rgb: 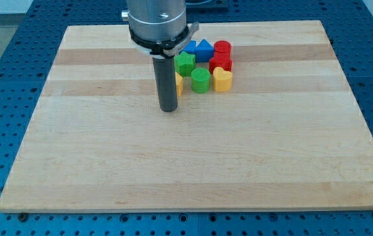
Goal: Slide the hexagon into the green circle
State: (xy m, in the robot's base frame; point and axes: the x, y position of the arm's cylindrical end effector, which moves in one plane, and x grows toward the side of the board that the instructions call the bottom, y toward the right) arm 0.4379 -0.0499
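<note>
A: Where's my tip (168,109) rn?

B: On the wooden board (193,164), a bit above centre and left of the middle. The rod (167,82) hangs straight down from the silver arm mount (157,23) at the view's top edge. No jaws on this rig, just the rod, so nothing is open or shut and nothing is held.

A: And the blocks?

B: All bunched in one cluster at approx 1-2 o'clock from my tip, in the upper-middle of the board. The green circle (200,80) sits in the front row, at 2 o'clock from the tip, near but apart from it.

A: The hexagon?

B: The yellow block (179,83) just behind the rod, at 1 o'clock from the tip, is mostly hidden by the rod; can't confirm its shape. It's at 9 o'clock from the green circle, v. close to it; touching or not, can't tell.

A: Rest of the cluster?

B: A green block w/ a jagged outline (185,63) at 11 o'clock from the green circle. A yellow heart (222,78) at 3 o'clock from the circle, just beside it. Behind that a red block (221,63), and another red block (222,48) further back. Back row also has a blue triangle-ish block (204,50) and a second blue block (190,47) to its left, partly behind the arm mount.

A: Tip touching anything?

B: It looks clear of every block, but contact w/ the yellow one behind the rod can't be ruled out.
</note>
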